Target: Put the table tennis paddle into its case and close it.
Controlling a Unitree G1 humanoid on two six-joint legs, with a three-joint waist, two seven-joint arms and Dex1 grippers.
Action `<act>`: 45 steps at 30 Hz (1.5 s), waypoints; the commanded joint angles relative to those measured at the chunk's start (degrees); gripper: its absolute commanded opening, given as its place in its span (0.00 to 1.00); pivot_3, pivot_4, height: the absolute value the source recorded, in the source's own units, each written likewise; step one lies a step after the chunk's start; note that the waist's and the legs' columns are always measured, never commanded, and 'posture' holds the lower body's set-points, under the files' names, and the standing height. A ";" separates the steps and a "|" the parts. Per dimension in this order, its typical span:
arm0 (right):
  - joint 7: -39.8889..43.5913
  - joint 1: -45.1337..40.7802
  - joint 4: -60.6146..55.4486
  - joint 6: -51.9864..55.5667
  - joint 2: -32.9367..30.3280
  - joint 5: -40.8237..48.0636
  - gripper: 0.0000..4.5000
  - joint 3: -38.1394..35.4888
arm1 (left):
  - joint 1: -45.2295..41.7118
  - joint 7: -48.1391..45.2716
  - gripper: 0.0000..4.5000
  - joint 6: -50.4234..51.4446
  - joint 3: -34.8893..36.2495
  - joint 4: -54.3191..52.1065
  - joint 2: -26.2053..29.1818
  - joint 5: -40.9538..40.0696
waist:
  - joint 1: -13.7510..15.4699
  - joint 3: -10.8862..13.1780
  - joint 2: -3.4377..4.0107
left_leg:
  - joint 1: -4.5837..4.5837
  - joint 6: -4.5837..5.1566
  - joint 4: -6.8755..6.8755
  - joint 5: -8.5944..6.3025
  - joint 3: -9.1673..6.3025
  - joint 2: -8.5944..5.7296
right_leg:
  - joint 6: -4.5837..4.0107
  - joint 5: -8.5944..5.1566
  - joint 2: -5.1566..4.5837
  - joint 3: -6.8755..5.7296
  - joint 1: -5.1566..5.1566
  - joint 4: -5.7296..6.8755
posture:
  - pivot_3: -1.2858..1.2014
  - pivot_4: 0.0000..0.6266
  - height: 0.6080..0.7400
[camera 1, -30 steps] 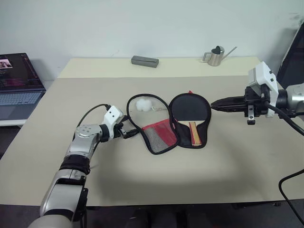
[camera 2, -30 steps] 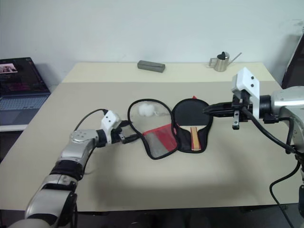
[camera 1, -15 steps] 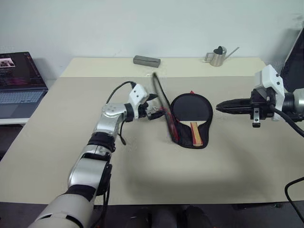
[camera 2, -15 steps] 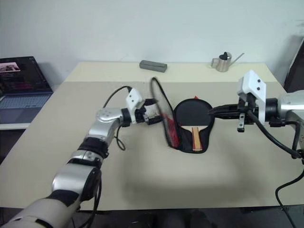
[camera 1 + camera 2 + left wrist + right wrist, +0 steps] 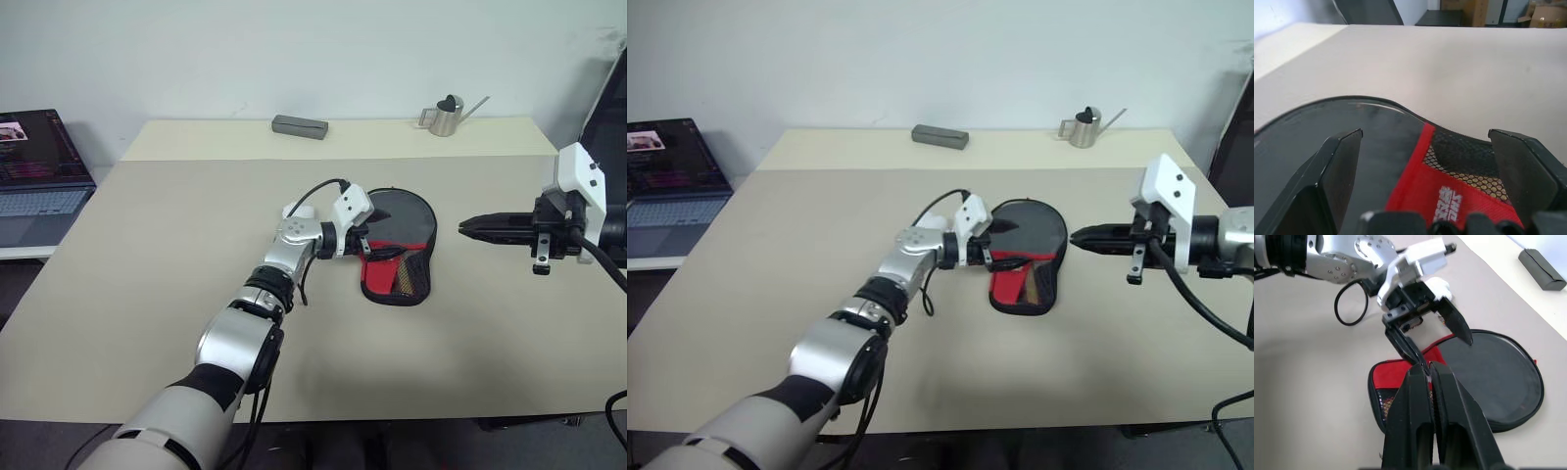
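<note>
The black case (image 5: 404, 217) lies folded shut at the middle of the table (image 5: 176, 225), its red logo panel and mesh (image 5: 397, 276) on top. The table tennis paddle is hidden under the lid; only a tan tint shows through the mesh (image 5: 1476, 181). My left gripper (image 5: 370, 235) is open over the case's left edge, and its fingers (image 5: 1339, 161) straddle the lid (image 5: 1381, 142). Whether they touch it I cannot tell. A white fluffy bit (image 5: 1439, 285) shows behind that gripper. My right gripper (image 5: 463, 227) hovers shut to the right of the case, pointing at it (image 5: 1429, 366).
A small grey box (image 5: 299, 126) and a metal watering can (image 5: 446, 116) stand along the table's far edge. A laptop (image 5: 39, 171) sits on a separate surface off the left side. A black cable loops beside my left wrist (image 5: 1351, 302).
My left gripper swung right and up, and the case lid went with it from flat open, through upright, down over the paddle. The right gripper drew back slightly to the right.
</note>
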 commanded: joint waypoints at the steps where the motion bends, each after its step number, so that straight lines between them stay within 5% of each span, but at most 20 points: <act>1: -2.41 0.29 -1.92 1.21 -0.46 1.21 0.03 -2.53 | -1.33 0.37 1.00 -1.84 0.44 -0.52 -0.36 0.28 | -0.02 0.00 0.00 | 0.01 0.00 0.00 0.00 0.00 0.01 | 0.00 0.00 0.00 0.01 0.00 0.01 | 0.52 0.24 1.00; 5: -7.25 1.44 -1.95 6.26 2.95 4.16 0.03 -2.34 | -0.23 -3.59 1.00 -1.31 2.20 -4.82 2.14 -2.23 | -0.08 0.00 0.00 | 0.01 -0.01 0.00 0.01 -0.01 0.03 | 0.00 0.00 0.01 0.00 0.00 0.01 | 0.52 0.24 1.00; 7: -9.78 2.19 -0.94 7.24 4.76 3.71 0.11 -1.40 | 1.67 -7.07 1.00 -0.11 2.44 -9.54 4.75 -3.51 | -0.14 0.00 0.00 | 0.01 -0.02 -0.01 0.01 -0.01 0.04 | -0.01 0.00 0.02 0.00 0.00 0.02 | 0.52 0.24 1.00; 13: -14.49 1.01 4.29 7.80 9.76 1.50 0.56 2.09 | 13.76 -15.08 1.00 14.20 1.89 -36.01 14.50 -10.13 | -0.54 -0.01 0.02 | 0.09 -0.05 -0.05 0.03 -0.24 0.06 | -0.01 0.00 0.04 0.11 -0.01 0.05 | 0.52 0.24 1.00; 19: -18.03 -1.79 10.41 9.09 14.74 0.43 0.99 4.72 | 22.53 -12.57 1.00 27.35 3.69 -55.37 21.57 -15.56 | -0.13 -0.02 0.02 | 0.06 -0.05 0.03 0.03 -0.35 0.04 | -0.02 0.01 0.04 0.07 0.01 0.04 | 0.52 0.24 1.00; 31: -34.29 -10.23 27.83 18.66 26.52 -4.63 0.99 4.06 | 28.46 -9.01 1.00 36.71 6.24 -68.81 28.75 -21.76 | -0.14 -0.04 0.03 | 0.08 -0.06 0.05 0.04 -0.33 0.05 | -0.08 0.05 0.05 0.08 0.02 0.04 | 0.52 0.24 1.00; 45: -32.69 -9.60 32.06 14.46 30.60 -7.84 0.99 6.53 | 27.26 -8.39 1.00 36.72 5.57 -68.45 29.63 -22.19 | -0.59 -0.05 0.05 | 0.09 -0.06 0.03 0.04 -0.29 0.07 | -0.08 0.05 0.07 0.09 0.00 0.05 | 0.52 0.24 1.00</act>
